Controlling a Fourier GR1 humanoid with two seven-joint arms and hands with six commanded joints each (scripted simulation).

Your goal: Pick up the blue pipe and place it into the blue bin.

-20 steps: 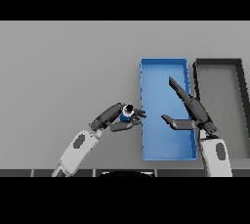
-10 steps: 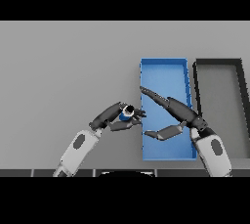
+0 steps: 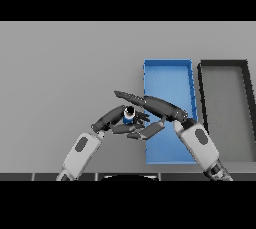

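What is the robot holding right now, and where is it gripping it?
The left hand holds the blue pipe, fingers curled round its side, just left of the blue bin. The right hand reaches over it; its contact cannot be told.

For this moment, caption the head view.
Both hands, left and right, meet around the pipe beside the blue bin.

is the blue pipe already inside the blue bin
No, the small blue pipe sits in the left hand over the grey table, just left of the blue rectangular bin.
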